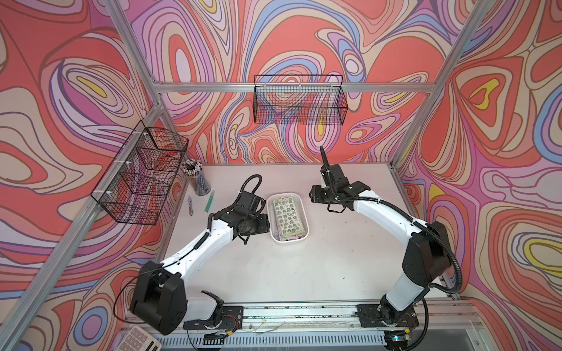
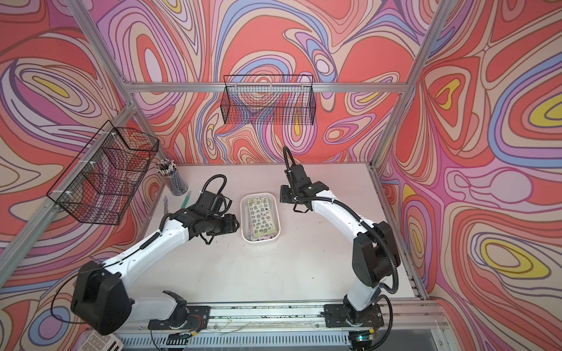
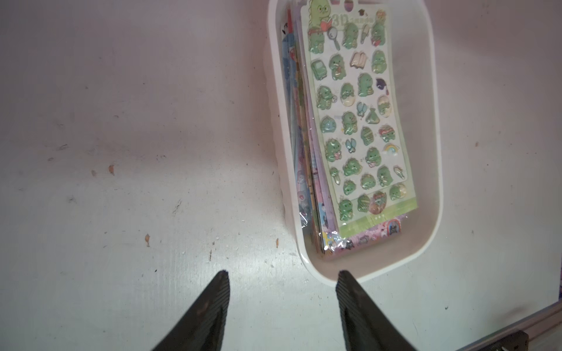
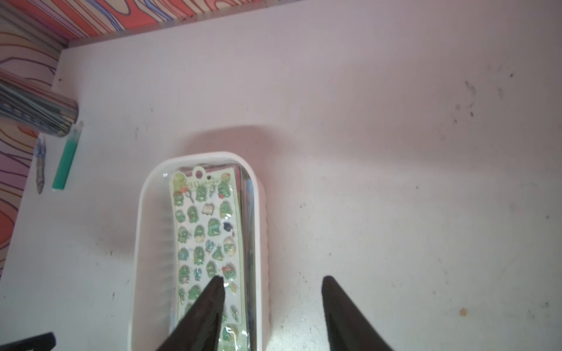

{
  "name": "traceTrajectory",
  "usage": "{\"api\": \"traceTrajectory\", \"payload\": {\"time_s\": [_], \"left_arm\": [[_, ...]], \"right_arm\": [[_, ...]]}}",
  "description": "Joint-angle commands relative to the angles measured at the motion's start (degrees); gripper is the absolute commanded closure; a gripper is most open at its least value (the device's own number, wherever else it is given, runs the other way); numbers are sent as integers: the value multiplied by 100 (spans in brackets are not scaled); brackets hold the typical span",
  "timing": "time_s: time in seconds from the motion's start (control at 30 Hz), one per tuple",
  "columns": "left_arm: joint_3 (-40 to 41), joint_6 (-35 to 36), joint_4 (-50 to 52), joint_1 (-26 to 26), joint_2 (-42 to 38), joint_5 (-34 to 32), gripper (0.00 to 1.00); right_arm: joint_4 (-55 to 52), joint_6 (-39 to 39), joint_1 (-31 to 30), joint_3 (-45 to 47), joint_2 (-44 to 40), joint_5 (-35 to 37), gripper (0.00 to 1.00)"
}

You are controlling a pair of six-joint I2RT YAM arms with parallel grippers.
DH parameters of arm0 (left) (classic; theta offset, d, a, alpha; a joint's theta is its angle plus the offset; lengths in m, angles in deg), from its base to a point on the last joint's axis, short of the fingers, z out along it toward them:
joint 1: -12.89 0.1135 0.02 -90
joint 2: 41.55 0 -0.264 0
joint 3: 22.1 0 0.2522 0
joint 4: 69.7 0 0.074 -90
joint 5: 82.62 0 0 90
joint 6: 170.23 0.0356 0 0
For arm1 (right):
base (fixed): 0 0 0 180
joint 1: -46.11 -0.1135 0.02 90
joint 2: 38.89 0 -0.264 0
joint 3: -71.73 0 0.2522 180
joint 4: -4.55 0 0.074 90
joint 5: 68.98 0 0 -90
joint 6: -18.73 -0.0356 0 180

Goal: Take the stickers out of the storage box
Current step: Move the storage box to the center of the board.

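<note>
Both open and empty, I see: left tool [image 3: 282,273] and right tool [image 4: 272,279] beside the mid-frame storage box [image 1: 289,241] holding stickers [image 1: 287,217].

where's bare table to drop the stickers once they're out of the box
Widest bare table lies between the storage box and the near edge. More bare room behind the box and to its right. Crowded: the far left corner, where the pencil cup and green pen sit.

Under the top green sheet, the other stickers [image 3: 305,170] show only thin edges. The storage box [image 3: 427,136] is cut off in both wrist views, and a calculator [image 1: 143,338] is cropped in both top views.
</note>
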Motion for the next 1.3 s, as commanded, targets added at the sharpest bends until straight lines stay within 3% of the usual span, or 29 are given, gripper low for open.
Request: {"api": "traceTrajectory", "payload": {"time_s": [0.0,0.37,0.5,0.83,1.03,1.27], "left_arm": [[57,-200,-565,28,322,17,44],[-609,-128,-772,27,1670,-48,44],[-885,-154,-533,31,1914,-278,62],[-864,-110,-316,20,1814,-733,98],[-539,-190,-310,-2,1396,-867,100],[31,-388,-285,-19,674,-992,100]], "right_arm": [[73,218,-61,381,-275,-216,46],[485,189,-56,1357,-786,-596,45],[459,187,-56,1382,-929,-684,45],[887,-97,-102,1539,-986,-1357,45],[820,-21,-397,1273,-821,-1568,44],[734,-181,-984,944,-367,-1285,44]]}}
